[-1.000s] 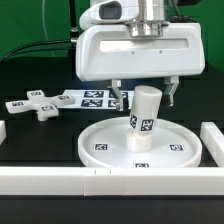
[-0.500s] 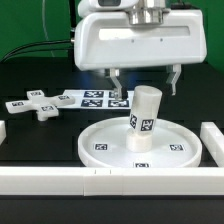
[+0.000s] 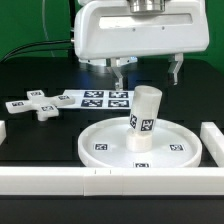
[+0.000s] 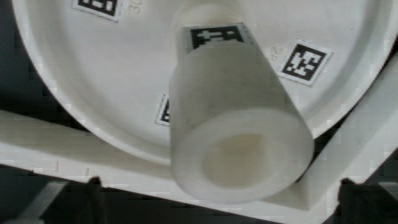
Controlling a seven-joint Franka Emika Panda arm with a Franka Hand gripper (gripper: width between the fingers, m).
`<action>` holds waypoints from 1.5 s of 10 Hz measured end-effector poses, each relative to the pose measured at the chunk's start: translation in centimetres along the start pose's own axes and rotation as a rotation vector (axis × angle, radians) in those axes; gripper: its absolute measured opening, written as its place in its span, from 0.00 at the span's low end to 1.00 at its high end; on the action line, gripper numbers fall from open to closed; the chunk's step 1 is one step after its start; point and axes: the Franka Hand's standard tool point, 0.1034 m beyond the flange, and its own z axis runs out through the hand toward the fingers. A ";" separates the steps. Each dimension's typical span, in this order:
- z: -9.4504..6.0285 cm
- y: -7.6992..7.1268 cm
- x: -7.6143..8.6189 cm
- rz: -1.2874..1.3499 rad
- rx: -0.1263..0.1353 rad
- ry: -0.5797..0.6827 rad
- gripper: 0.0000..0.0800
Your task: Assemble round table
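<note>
White plastic border blocks fence the front of the black tabletop, likely to corral parts. Behind them lies the smooth, rimmed round disc, tags upward, with the short cylinder leg standing at its centre, leaning slightly, probably set there for joining. Farther back, on the exterior view's left, the cross-shaped piece lies just beside the marker board. Above, the hand hangs spread, empty.

Smooth, matt white plastic disc, leg and cross piece, resting on a matt black counter.
</note>
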 end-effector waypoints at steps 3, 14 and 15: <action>0.2 -0.7 -0.1 -0.011 0.060 -0.160 0.81; 1.8 -0.4 -1.2 -0.098 0.074 -0.261 0.81; 1.8 -0.3 -1.2 -0.102 0.075 -0.264 0.81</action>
